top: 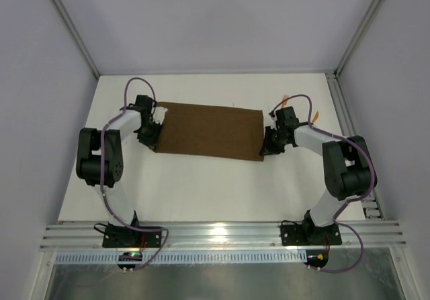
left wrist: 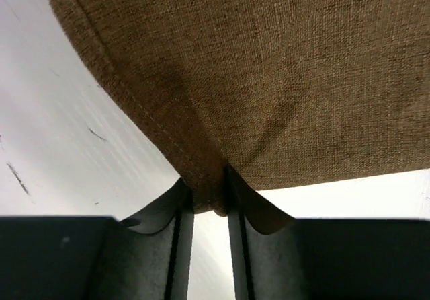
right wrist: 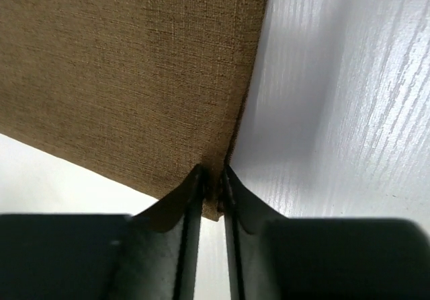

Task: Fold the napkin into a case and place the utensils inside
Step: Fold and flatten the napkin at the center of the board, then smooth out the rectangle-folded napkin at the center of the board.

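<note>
Napkin (top: pixel 209 130): brown rectangle, centre of top view, edges straight.
Left gripper (left wrist: pixel 209 196): nipped tight on lower-left corner.
Right gripper (right wrist: pixel 213 189): nipped tight on lower-right corner.
Utensils (top: pixel 316 116): orange, upper right, apart from cloth.
Table (top: pixel 215 185): white, broad stretch below lower edge.

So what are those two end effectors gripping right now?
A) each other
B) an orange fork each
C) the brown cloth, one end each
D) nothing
C: the wrist views show the left end effector and the right end effector each pinched onto the napkin.
</note>
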### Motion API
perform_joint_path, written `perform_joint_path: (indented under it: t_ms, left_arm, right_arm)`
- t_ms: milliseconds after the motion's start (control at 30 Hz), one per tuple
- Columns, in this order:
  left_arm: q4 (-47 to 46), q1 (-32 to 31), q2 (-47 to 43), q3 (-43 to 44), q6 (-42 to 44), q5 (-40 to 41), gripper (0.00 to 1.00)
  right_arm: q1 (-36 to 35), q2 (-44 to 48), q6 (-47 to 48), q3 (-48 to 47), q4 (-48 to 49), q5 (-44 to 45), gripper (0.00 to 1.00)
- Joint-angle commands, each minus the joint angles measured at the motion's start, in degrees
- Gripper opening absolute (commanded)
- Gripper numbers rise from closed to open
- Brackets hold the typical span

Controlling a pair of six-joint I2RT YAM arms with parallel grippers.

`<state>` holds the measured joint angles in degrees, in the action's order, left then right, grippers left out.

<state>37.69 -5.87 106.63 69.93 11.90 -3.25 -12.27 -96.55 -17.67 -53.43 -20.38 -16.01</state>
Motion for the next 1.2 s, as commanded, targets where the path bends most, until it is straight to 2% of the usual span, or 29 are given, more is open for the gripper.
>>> perform_joint_path:
  t_ms: [0, 33, 67, 200, 400, 433, 467, 500, 600, 700, 767, 833, 867, 900, 933, 967, 1000, 1167]
  left_arm:
    - [-0.3, 1.0, 1.4, -0.8, -0.3, -2.6, 0.23]
    - [-0.2, 1.0, 1.0, -1.3, -0.2, -3.3, 0.08]
    - [0.0, 1.0, 0.3, -2.4, 0.0, -4.0, 0.0]
    - [2.5, 1.0, -4.2, -5.8, 2.0, -5.1, 0.0]
    - [12.7, 0.9, -14.7, -13.3, 9.0, -8.0, 0.0]
    - [16.2, 0.9, -16.7, -15.0, 11.5, -9.0, 0.09]
    - [18.1, 0.9, -17.5, -15.7, 13.0, -10.7, 0.2]
    - [19.7, 0.9, -18.3, -16.3, 14.2, -11.0, 0.42]
    - [24.2, 1.6, -22.7, -16.3, 16.3, -12.4, 0.6]
    - [21.8, 4.5, -26.3, -10.4, 13.1, -13.3, 0.64]
    - [15.4, 7.8, -26.4, -5.6, 9.7, -12.4, 0.61]
    - [10.3, 8.1, -23.9, -3.1, 5.3, -10.9, 0.49]
    - [6.7, 8.0, -20.3, -2.2, 3.1, -10.8, 0.4]
    - [5.7, 8.0, -18.1, -1.3, 2.3, -10.7, 0.37]
    - [5.1, 8.0, -15.6, 1.1, 1.6, -10.6, 0.34]
    - [4.8, 8.0, -13.1, 2.3, 1.3, -10.6, 0.32]
    - [4.2, 8.1, -8.8, 4.2, 0.6, -10.0, 0.3]
    - [-0.6, 8.0, -0.7, 6.9, -0.2, -10.4, 0.3]
  right_arm:
    - [-0.2, 1.5, -0.1, 1.2, 2.6, -1.0, 0.15]
    - [-0.1, 1.8, -0.2, 1.5, 2.7, -1.0, 0.06]
    - [-0.2, 2.2, -0.2, 2.3, 2.8, -1.1, 0.03]
    - [-0.1, 5.1, 0.2, 4.3, 0.6, -1.1, 0.03]
    - [-1.2, 16.4, 0.3, 11.4, -5.5, 0.3, 0.04]
    - [-1.7, 19.1, 0.0, 12.3, -6.0, -0.2, 0.09]
    - [-1.8, 20.3, -0.5, 13.9, -6.6, -1.3, 0.37]
    - [-1.7, 21.4, -0.9, 14.5, -6.5, -1.4, 0.47]
    - [-1.5, 23.8, -1.1, 13.6, -6.6, 1.5, 0.57]
    - [-0.3, 20.4, 0.1, 7.1, -5.8, 1.9, 0.57]
    - [-0.2, 16.9, 1.1, 0.9, -3.5, 2.6, 0.56]
    - [0.1, 9.9, 3.0, -3.8, -1.9, 2.4, 0.52]
    - [0.2, 4.6, 3.8, -9.2, -2.1, 2.5, 0.49]
    - [0.1, 2.0, 5.0, -12.1, -2.6, 3.0, 0.46]
    - [0.2, -0.4, 5.5, -14.7, -3.7, 3.8, 0.39]
    - [0.5, -2.5, 6.0, -19.1, -4.1, 4.0, 0.37]
    - [0.6, -5.8, 6.3, -20.9, -4.7, 4.1, 0.35]
    - [0.7, -11.9, 7.3, -27.0, -4.8, 4.3, 0.35]
